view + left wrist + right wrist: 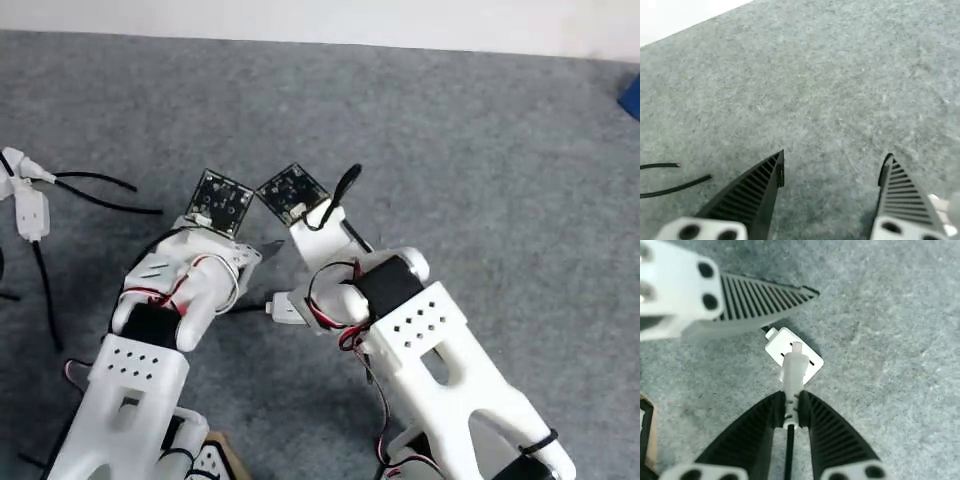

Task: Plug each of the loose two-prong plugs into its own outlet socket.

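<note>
Right gripper (792,399) clamped on white plug (792,370), nose in the air above outlet socket (810,361) on mat (890,315) — insertion step, I reckon. Left gripper (834,156) wide open; next I'd square plug up w/ socket, push home.

We record the plug (792,367) lodged between the fingers of the right gripper (792,395), with its nose in the air above the outlet socket (777,346), which lies on the table (480,150). The prongs do not sit in the slots. Across the socket from that gripper stands a finger (765,295) of the left gripper (835,155) — near the socket, not touching it. Both arms meet at mid-table, side by side. Far to the left lies a second fitting (30,205), with loose cables (100,195) trailing beside it — well apart from both grippers.
</note>
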Controlling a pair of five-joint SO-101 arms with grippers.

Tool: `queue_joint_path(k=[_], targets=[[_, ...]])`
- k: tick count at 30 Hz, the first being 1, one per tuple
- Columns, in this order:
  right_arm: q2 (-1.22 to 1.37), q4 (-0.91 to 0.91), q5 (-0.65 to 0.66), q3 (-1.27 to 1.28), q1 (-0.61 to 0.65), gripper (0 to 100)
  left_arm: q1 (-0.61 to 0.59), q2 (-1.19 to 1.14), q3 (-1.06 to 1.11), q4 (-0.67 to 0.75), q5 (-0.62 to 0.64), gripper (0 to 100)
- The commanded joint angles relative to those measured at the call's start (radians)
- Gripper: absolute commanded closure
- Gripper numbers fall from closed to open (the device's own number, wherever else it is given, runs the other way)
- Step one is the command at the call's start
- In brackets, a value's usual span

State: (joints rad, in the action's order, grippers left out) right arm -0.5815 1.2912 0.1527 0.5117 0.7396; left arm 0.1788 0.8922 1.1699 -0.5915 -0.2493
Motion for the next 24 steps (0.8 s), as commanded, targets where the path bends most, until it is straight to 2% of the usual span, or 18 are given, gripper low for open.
queue_joint_path(k=[1,4,14,16,21,24], targets=[[0.027,0.001,-0.003,-0.101,0.038,99.1,0.117,-0.005,0.038,-0.002,-0.06,69],[0.093,0.001,-0.029,-0.134,0.038,99.1,0.159,-0.012,0.05,-0.002,-0.063,69],[0.196,0.094,-0.046,-0.337,0.038,99.1,0.174,-0.004,0.077,0.006,-0.098,69],[0.206,0.101,-0.046,-0.328,0.035,99.1,0.11,-0.004,0.067,0.008,-0.077,69],[0.211,0.091,-0.046,-0.269,-0.01,99.1,-0.139,-0.012,-0.004,0.048,0.112,69],[0.211,0.091,-0.046,-0.231,-0.012,99.1,-0.22,-0.012,-0.005,0.078,0.173,69]])
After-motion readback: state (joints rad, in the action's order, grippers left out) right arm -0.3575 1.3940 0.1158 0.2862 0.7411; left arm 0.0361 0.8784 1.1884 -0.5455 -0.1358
